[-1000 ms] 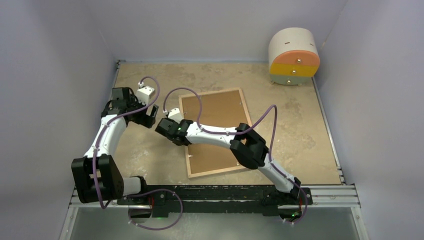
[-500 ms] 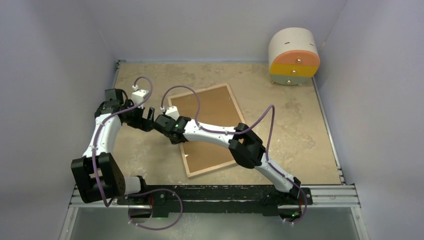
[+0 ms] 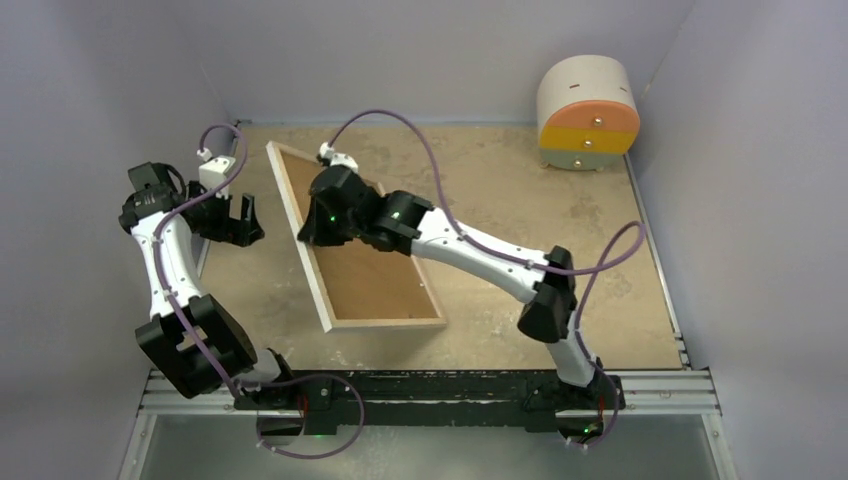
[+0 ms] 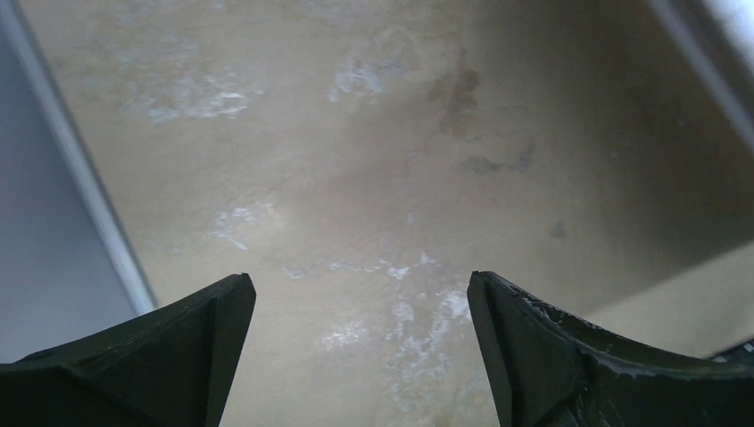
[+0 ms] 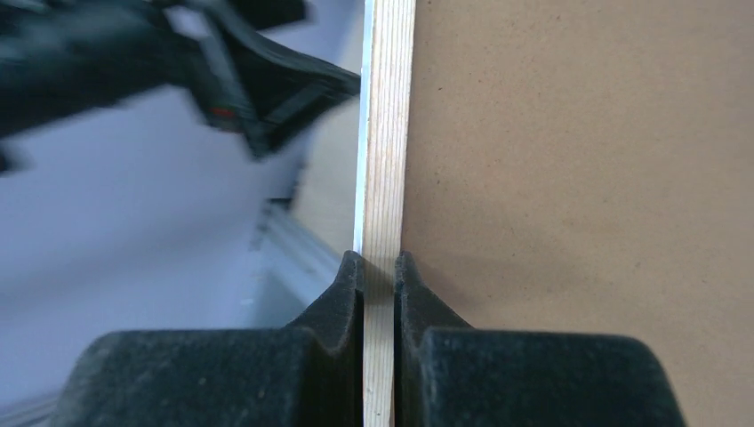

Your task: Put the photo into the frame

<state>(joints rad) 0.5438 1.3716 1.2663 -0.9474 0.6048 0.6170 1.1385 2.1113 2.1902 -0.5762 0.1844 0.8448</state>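
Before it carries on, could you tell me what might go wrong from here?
The right gripper pinches only a thin rim, so the tilted frame could slip or twist free. Its lower edge rests on the table and might skid. The open left gripper is near the raised rim and could bump it.

Right gripper (image 3: 305, 234) pinching frame (image 3: 317, 285) left edge, left gripper (image 3: 246, 220) spread wide nearby

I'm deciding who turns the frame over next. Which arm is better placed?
Right. The right end effector is shut on the raised wooden edge of the frame, so it could probably tip it onward. The left end effector hangs open and empty over the table, apart from the frame.
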